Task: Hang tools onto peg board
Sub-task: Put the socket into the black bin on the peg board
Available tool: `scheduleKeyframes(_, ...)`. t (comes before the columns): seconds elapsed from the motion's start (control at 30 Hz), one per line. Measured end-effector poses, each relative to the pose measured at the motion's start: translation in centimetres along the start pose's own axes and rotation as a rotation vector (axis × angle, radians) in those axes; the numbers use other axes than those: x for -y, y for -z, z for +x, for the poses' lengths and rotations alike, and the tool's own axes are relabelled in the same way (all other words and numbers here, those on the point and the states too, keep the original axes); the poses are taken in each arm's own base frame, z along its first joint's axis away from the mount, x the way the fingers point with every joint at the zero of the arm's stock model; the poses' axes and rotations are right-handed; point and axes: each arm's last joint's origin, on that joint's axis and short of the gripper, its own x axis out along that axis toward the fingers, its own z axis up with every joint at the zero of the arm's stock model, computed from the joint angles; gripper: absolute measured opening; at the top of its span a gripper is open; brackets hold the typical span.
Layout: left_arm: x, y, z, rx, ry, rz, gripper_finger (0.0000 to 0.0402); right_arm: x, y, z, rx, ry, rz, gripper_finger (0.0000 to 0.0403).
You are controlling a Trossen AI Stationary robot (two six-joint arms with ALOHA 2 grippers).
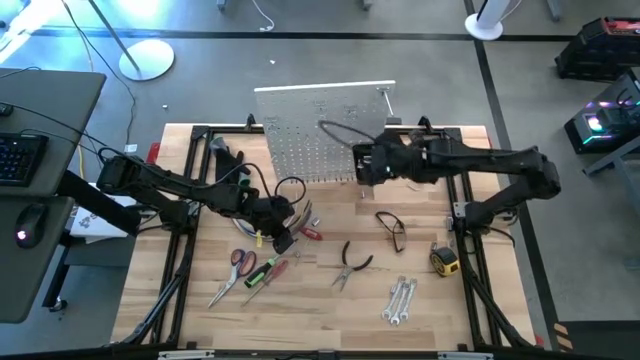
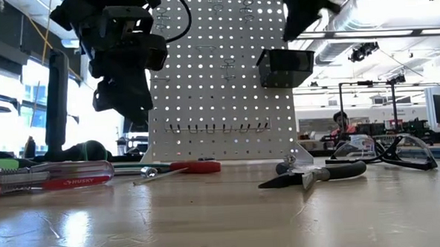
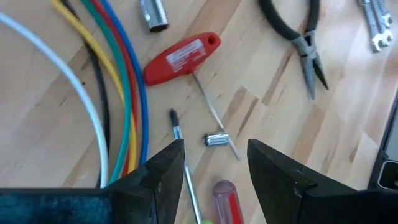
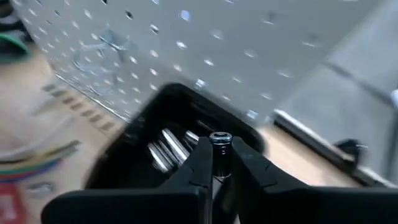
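Note:
The white peg board [image 1: 320, 130] stands upright at the table's far middle, with a black bin [image 4: 177, 146] fixed to it. My right gripper [image 4: 217, 163] hovers above that bin, shut on a small silver socket [image 4: 219, 140]. My left gripper [image 3: 214, 165] stands open above the table, left of centre. Below it lie a small silver socket [image 3: 216, 140], a red T-handle tool [image 3: 180, 57] and a screwdriver shaft [image 3: 180, 140], none of which it touches. Scissors [image 1: 240, 264], pliers [image 1: 350, 264], wrenches [image 1: 400, 298] and a yellow tape measure [image 1: 445, 262] lie flat on the table. My right gripper pinches the small silver socket's sides [image 4: 219, 149] between its two fingertips. The fingers slant down toward the peg board. The socket stands upright with its open end up, lifted clear above the bin, where other silver pieces lie.
A bundle of coloured cables [image 3: 118, 81] curves past my left gripper. Safety glasses [image 1: 392, 228] lie right of centre. A black metal frame [image 1: 190, 200] runs along the table's sides. Bare wood shows along the table's near edge [image 1: 320, 330].

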Motion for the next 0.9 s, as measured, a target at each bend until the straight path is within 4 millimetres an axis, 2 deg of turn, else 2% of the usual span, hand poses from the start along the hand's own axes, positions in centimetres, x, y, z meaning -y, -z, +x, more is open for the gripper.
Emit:
scheduleKeyframes(0.1,0.0,0.0,0.0,-0.014,0.022,0.001,0.0167,0.4,-0.4,1.3,-0.015,-0.064,0.025,0.0030)
scheduleKeyframes(0.23,0.2,0.0,0.0,-0.033,0.051,0.007,0.0167,1.2,0.2,2.6,-0.075,-0.023,0.068,0.0090)
scheduleKeyframes(0.47,0.3,0.0,0.0,-0.025,0.059,0.005,0.0167,0.6,-0.1,2.5,-0.064,-0.118,0.083,0.0186)
scheduleKeyframes(0.57,0.2,0.0,0.0,-0.024,0.057,0.003,0.0167,0.3,-0.8,1.2,-0.065,-0.221,0.019,0.0201)
scheduleKeyframes(0.7,0.3,-0.1,0.0,-0.023,0.057,0.003,0.0167,-0.1,-1.6,-2.4,-0.027,-0.331,-0.035,0.0205)
scheduleKeyframes(0.8,0.3,-0.1,0.0,-0.020,0.057,0.005,0.0167,-0.4,-1.3,-5.4,0.020,-0.421,-0.077,0.0205)
scheduleKeyframes(0.9,0.3,-0.1,0.0,-0.018,0.057,0.010,0.0167,-1.2,0.1,-7.2,-0.019,-0.515,-0.081,0.0206)
